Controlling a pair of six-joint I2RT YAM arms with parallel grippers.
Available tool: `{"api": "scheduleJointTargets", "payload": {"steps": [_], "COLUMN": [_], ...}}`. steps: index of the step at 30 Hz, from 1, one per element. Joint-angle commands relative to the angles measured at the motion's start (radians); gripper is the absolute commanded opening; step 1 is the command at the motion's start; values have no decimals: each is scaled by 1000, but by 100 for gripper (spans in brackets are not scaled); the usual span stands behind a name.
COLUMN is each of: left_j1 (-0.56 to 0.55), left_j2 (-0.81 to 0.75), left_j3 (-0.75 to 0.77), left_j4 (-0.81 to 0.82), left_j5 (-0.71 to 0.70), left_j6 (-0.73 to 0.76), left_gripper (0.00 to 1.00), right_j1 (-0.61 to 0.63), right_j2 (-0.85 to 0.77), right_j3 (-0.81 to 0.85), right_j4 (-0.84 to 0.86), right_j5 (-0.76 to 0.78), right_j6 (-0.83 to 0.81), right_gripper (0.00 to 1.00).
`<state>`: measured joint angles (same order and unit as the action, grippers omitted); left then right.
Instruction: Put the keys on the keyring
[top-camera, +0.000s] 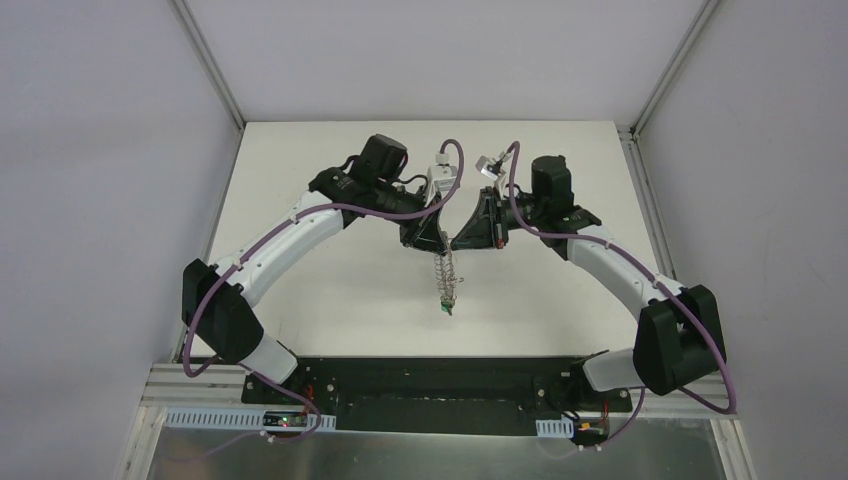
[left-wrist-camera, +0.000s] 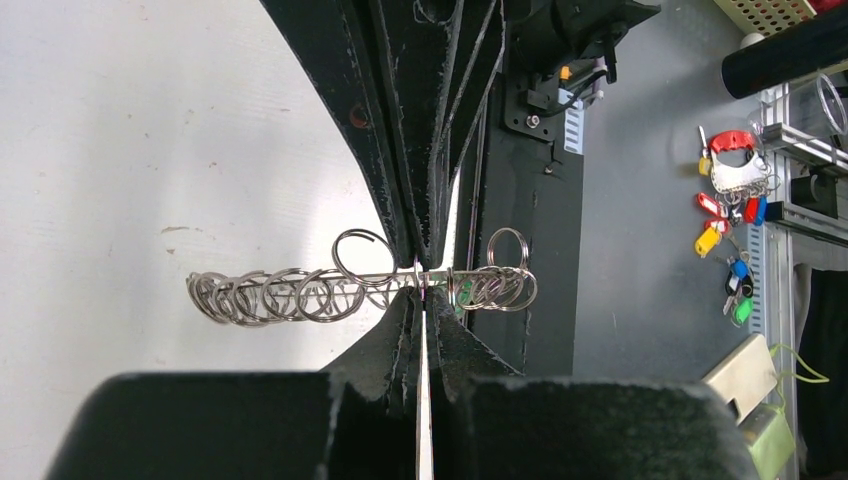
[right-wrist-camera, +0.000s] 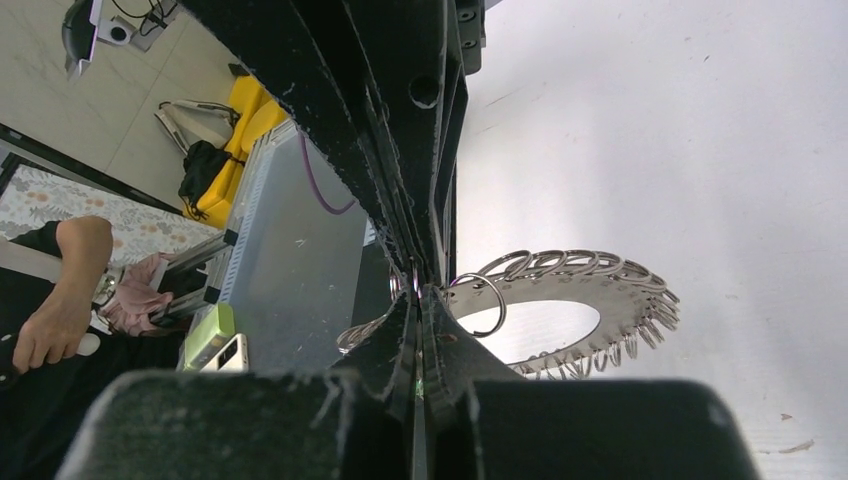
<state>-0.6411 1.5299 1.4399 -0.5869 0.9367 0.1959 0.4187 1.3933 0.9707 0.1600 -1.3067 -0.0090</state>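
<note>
Grip: left gripper and right gripper are both pinching, fully closed, the large flat silver loop-fringed metal keyring; small green-headed key is dangling. Advisable: moving together, no twisting.

**Three Cameras, One Meeting Point**

The top external camera sits high behind the arm bases, looking down and forward across the whole tabletop from afar. Each wrist camera looks along its own gripper at very close range, so the left gripper and right gripper fill their frames. The left view faces the keyring edge-on, and the right sees its flat face. All three views share the keyring.
</note>
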Motion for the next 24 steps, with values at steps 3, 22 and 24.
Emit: {"api": "scheduleJointTargets", "payload": {"steps": [3, 22, 24], "left_j1": [5, 9, 9], "left_j2": [-47, -3, 6], "left_j3": [-24, 53, 49], "left_j4": [51, 13, 37], "left_j5": [15, 7, 46], "left_j6": [46, 145, 115], "left_gripper": [0, 46, 48], "right_j1": [3, 51, 50], "right_j2": [-36, -101, -102], "right_j3": [69, 125, 120], "right_j4": [-180, -507, -494], "right_j5": [42, 164, 157], "right_j6": [-176, -531, -523], "right_gripper": [0, 0, 0]}}
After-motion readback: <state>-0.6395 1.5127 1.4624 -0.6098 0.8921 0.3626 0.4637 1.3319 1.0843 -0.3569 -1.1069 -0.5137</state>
